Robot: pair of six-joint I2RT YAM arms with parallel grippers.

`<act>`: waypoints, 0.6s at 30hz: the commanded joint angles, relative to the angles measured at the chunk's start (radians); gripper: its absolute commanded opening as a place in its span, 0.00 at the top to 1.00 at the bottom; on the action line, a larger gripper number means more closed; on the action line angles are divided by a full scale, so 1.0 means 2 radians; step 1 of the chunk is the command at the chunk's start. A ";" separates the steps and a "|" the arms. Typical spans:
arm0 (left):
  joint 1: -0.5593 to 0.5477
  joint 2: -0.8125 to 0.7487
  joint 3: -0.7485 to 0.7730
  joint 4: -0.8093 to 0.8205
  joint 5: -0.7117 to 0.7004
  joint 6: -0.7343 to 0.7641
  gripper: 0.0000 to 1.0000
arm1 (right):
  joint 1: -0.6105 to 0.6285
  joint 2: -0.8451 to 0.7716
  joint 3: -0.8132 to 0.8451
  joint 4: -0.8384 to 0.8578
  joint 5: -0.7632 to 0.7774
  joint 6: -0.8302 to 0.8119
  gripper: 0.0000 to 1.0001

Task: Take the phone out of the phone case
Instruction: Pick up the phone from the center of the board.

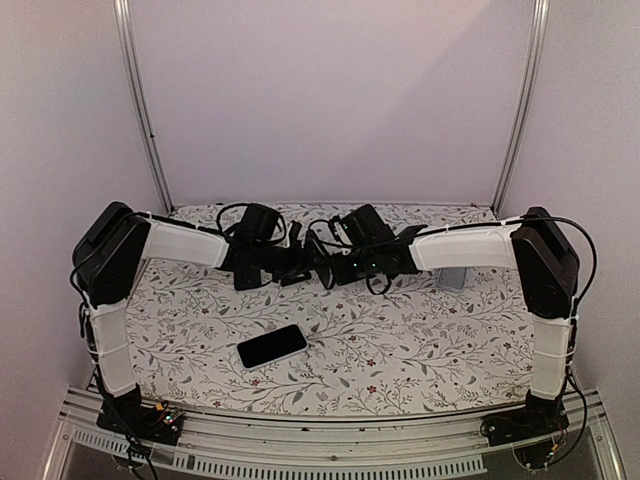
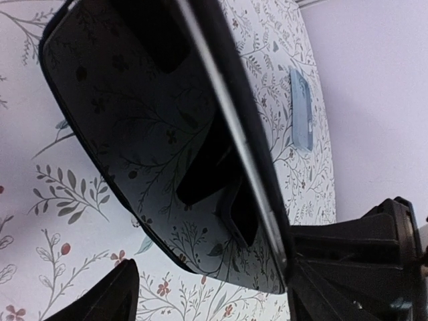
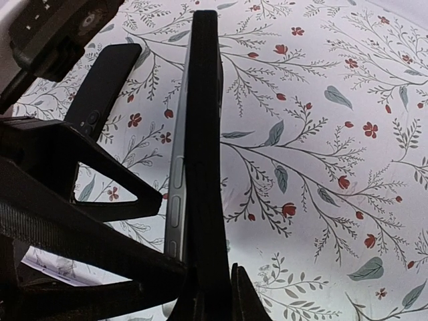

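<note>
- Fingers from the top cam? Looks like left gripper (image 1: 296,266) and right gripper (image 1: 330,266) meet mid-air over the floral table (image 1: 400,340).
- yep. Left wrist cam: left ones spread wide either side of the phone (image 2: 154,147). Right wrist cam: right ones pinched shut on that phone, side buttons showing.

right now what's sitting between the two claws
A dark phone, held on edge. The right claw is shut on it; the left claw is open close beside it. The two wrist views show this best.
</note>
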 commanded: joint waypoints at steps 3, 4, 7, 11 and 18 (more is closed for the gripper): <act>-0.007 0.022 0.010 0.005 0.001 0.000 0.23 | 0.005 0.010 0.027 0.032 0.019 -0.006 1.00; -0.007 0.025 0.011 0.006 0.003 0.000 0.23 | 0.006 0.010 0.028 0.032 0.019 -0.006 1.00; -0.008 0.031 0.015 0.008 0.006 0.000 0.23 | 0.011 0.017 0.033 0.030 0.025 -0.011 1.00; -0.009 0.040 0.026 -0.018 -0.005 0.001 0.25 | 0.018 0.024 0.039 0.025 0.037 -0.017 1.00; -0.009 0.063 0.039 -0.057 -0.019 -0.001 0.28 | 0.021 0.032 0.043 0.023 0.045 -0.019 1.00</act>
